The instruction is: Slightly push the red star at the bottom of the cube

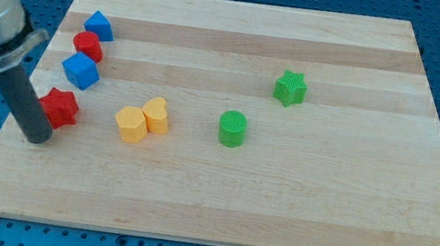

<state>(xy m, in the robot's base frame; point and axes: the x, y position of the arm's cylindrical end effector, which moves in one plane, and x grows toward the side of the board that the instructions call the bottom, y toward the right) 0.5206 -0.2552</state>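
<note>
1. The red star (59, 106) lies near the left edge of the wooden desk (294, 211), in the view's lower left part. It is a small, squat block with blunt points and a flat top face, a uniform bright red.
2. The blue cube (81, 71) sits just above the red star in the view, near it with a narrow gap between.
3. My tip (37, 137) rests on the desk at the view's lower left of the red star, with the dark rod just beside or touching the star's left side; contact cannot be confirmed.
4. No pincer is fitted to this arm, so no open or closed state can be told.
5. Above the blue cube lie a red cylinder (88, 45) and a second blue block (99, 26).
6. Two touching yellow blocks (142, 120) lie to the star's right.
7. Further right stand a green cylinder (232, 129) and a green star (290, 88).
</note>
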